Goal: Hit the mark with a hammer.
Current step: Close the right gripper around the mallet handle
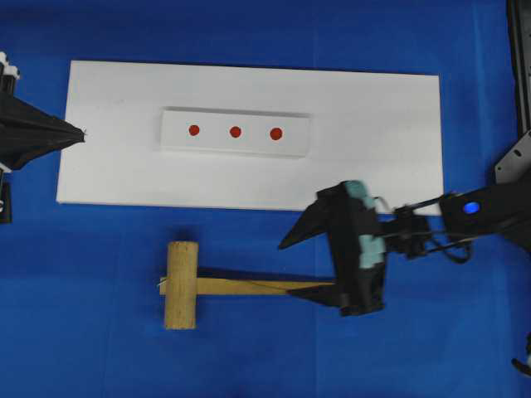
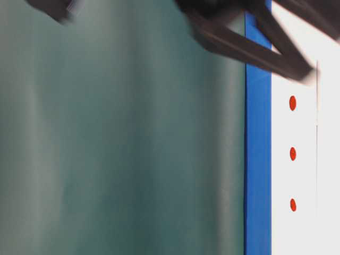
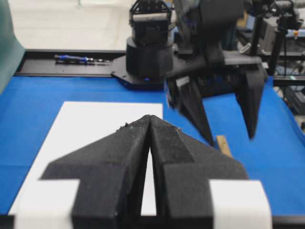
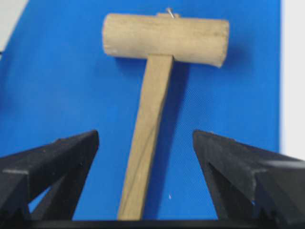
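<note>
Hammer, a light wooden mallet, lies on blue cloth below the white board overhead. Left wrist: left gripper pressed closed, empty. Right wrist: right gripper spread wide, straddling the handle without touching.

A large board lies flat on the table, and a small plate lies on it near its middle with three marks in a row along it. The hammer lies on the table just in front of the board, head to the left, handle running right between the right gripper's spread fingers. The left gripper sits at the board's left edge.
</note>
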